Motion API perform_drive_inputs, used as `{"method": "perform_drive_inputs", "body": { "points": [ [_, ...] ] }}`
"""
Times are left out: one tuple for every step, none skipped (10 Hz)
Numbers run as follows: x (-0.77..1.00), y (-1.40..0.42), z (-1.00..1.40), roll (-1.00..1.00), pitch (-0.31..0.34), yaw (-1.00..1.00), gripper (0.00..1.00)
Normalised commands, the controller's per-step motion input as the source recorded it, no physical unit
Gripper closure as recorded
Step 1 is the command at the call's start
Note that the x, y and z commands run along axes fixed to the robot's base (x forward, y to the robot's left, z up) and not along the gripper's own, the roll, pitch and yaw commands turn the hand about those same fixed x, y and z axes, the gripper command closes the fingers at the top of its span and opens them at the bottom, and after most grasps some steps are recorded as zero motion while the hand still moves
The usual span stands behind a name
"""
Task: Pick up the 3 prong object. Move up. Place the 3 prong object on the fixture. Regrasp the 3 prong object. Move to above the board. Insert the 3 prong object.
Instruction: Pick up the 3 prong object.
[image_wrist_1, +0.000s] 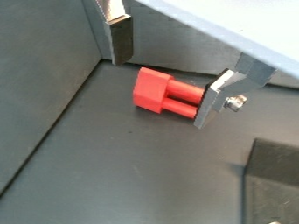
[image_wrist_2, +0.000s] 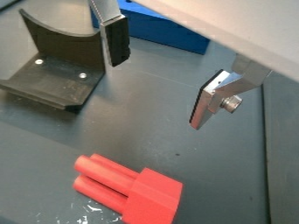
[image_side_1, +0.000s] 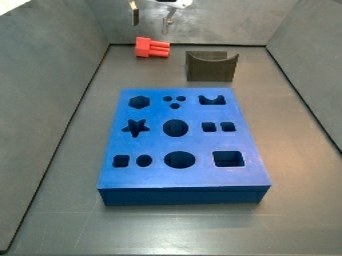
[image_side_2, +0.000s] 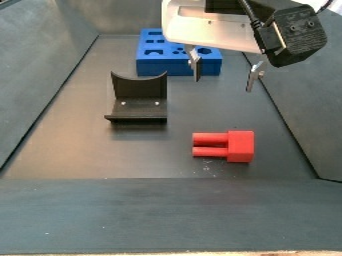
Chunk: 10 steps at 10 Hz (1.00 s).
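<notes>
The gripper (image_side_2: 222, 72) hangs with jaws spread and empty over the 3 prong object (image_side_2: 223, 145), lying flat on the floor beside the fixture (image_side_2: 136, 100); looks light, rigid, slick plastic, so pinch the blocky body.

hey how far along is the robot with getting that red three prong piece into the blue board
Nothing looks done yet. The 3 prong object lies on the floor, ungrasped. In hand: the gripper hangs open above it, fingers apart and empty. Left: the pick, lifting, placing on the empty fixture, regrasping, and inserting into the board, whose holes are all empty.
</notes>
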Motion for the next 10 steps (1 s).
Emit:
{"method": "perform_drive_inputs", "body": {
  "points": [
    [-0.31,0.02,-0.11,0.01,0.214,-0.79,0.00],
    [-0.24,0.00,-0.13,0.03,0.229,-0.84,0.00],
    [-0.19,0.00,-0.12,0.03,0.214,-0.88,0.00],
    [-0.21,0.01,-0.17,0.00,0.180,-0.87,0.00],
    [-0.20,0.00,-0.25,0.03,0.277,-0.87,0.00],
    [-0.21,0.04,-0.23,0.00,0.260,-0.84,0.00],
    [-0.22,0.09,-0.20,0.03,0.243,-0.77,0.00],
    [-0.13,0.23,-0.17,0.04,0.171,-0.69,0.00],
    [-0.22,0.21,-0.25,0.06,0.211,-0.67,0.00],
    [-0.29,0.27,-0.22,0.06,0.180,-0.59,0.00]
  ]
}}
